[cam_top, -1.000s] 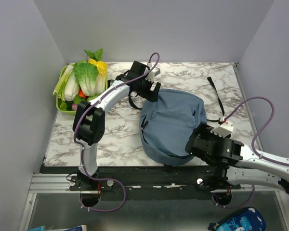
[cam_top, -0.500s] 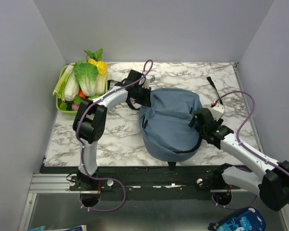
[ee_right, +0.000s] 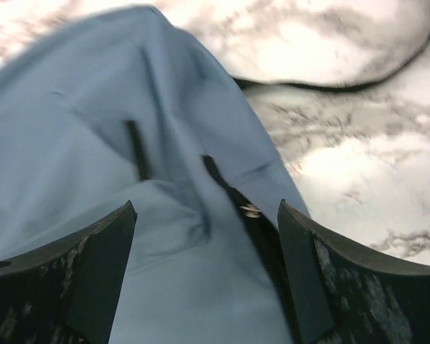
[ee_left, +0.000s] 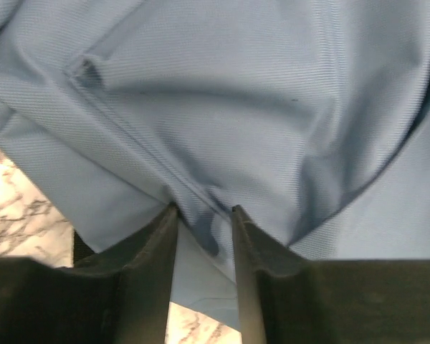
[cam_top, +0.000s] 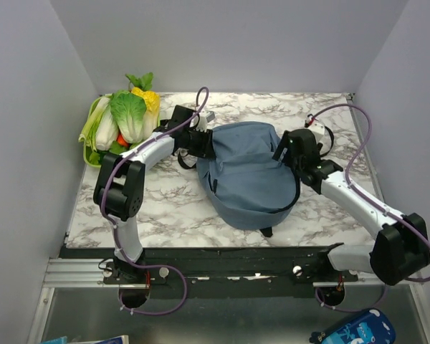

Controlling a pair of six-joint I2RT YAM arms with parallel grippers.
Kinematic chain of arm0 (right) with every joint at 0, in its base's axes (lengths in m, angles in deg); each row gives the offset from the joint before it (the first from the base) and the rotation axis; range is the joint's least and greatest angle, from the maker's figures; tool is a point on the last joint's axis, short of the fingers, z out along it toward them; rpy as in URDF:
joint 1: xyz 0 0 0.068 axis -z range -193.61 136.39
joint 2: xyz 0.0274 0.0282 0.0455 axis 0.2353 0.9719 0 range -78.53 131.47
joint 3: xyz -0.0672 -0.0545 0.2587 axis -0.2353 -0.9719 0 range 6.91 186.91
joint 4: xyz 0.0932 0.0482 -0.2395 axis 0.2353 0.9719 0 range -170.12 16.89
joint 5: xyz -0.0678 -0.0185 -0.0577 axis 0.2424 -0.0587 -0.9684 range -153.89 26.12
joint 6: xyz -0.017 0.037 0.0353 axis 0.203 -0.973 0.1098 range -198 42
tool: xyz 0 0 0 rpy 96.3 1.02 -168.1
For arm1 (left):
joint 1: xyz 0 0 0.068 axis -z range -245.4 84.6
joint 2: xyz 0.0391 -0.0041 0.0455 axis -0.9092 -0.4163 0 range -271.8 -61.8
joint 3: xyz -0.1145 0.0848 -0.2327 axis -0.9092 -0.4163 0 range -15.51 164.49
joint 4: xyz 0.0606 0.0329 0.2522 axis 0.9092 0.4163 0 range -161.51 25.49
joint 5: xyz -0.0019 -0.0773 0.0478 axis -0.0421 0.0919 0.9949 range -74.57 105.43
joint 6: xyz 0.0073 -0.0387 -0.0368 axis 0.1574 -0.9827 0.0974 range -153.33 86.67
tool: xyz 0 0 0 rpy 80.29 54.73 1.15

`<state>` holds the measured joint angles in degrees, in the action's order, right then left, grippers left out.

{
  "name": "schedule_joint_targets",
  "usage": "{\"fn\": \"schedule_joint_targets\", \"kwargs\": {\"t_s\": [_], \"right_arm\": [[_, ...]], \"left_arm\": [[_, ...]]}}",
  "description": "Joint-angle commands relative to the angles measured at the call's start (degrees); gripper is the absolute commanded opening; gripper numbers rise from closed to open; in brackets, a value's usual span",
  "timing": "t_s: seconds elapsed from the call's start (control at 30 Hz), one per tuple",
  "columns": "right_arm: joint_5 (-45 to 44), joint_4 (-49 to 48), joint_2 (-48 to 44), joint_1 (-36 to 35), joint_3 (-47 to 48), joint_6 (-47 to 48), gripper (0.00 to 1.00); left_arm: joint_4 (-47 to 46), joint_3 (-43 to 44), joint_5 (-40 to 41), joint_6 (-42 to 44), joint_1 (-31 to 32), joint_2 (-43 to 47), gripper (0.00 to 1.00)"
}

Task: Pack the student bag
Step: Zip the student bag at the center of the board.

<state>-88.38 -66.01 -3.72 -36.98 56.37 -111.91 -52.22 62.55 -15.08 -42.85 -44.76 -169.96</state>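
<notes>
Opening around only a thin fold of cloth, the left gripper (ee_left: 204, 215) is risking a slip if it tugs, letting the student bag (cam_top: 251, 172) slump shut. The bag is lying near the vegetable tray (cam_top: 89, 159), its tray-side edge loose in that claw, while the right gripper (ee_right: 204, 215), jaws spread, is hovering over the zipper (ee_right: 233, 197) on the side away from the tray.

The bag (cam_top: 251, 175) lies centred on the surface (cam_top: 165, 208). A fold of its left edge sits between the 2 left fingers (ee_left: 150, 276); its right edge lies between the right fingers (ee_right: 93, 276). A tray (cam_top: 88, 156) sits in the far-left corner.
</notes>
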Motion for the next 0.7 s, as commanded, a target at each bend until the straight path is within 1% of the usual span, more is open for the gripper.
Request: {"fn": "schedule_joint_targets", "kwargs": {"t_s": [0.0, 0.07, 0.1, 0.13, 0.17, 0.2, 0.3, 0.33, 0.43, 0.53, 0.63, 0.67], "right_arm": [[-6.35, 3.46, -5.63, -5.78, 6.26, 4.64, 0.89], [-8.11, 4.87, -7.12, -10.0, 7.15, 4.56, 0.88], [-8.46, 4.88, -7.22, -14.89, 7.76, 3.6, 0.88], [-8.47, 4.61, -6.78, -17.55, 8.03, 2.81, 0.85], [-8.64, 4.26, -4.69, -20.1, 8.38, 2.1, 0.84], [-8.47, 4.26, -3.19, -24.65, 8.9, -0.08, 0.83], [-8.81, 4.96, 3.48, -30.56, 11.01, -4.13, 0.78], [-8.73, 4.7, 4.9, -31.37, 11.19, -6.49, 0.76], [-8.29, 2.43, 7.37, -33.4, 10.76, -8.44, 0.73], [-8.56, -0.03, 7.2, -34.37, 9.96, -8.19, 0.72], [-9.09, -1.62, 6.32, -34.72, 9.53, -7.49, 0.72], [-8.91, -2.06, 6.14, -34.81, 9.18, -7.31, 0.72]], "left_arm": [[1.54, 0.52, -6.85, 1.6, 0.45, 5.75, 0.49], [2.15, -1.15, -7.55, 1.96, 0.36, 7.52, 0.55], [2.16, -1.77, -8.25, 1.96, 0.27, 8.83, 0.56], [2.16, -2.47, -8.61, 1.7, 0.1, 9.45, 0.57], [1.81, -3.87, -8.87, 1.61, 0.1, 9.89, 0.57], [1.63, -4.49, -8.96, 1.52, 0.01, 10.59, 0.57], [1.28, -6.95, -9.66, 0.82, -0.25, 11.39, 0.57], [1.1, -7.74, -10.1, 0.56, -0.25, 11.65, 0.58], [0.49, -11.52, -10.54, 0.99, -0.25, 12.62, 0.58], [0.4, -14.07, -9.23, 2.57, -0.43, 13.15, 0.59], [0.31, -14.52, -9.23, 2.75, -0.6, 12.71, 0.62], [-0.73, -14.6, -8.79, 2.4, -0.6, 12.62, 0.64]]}}
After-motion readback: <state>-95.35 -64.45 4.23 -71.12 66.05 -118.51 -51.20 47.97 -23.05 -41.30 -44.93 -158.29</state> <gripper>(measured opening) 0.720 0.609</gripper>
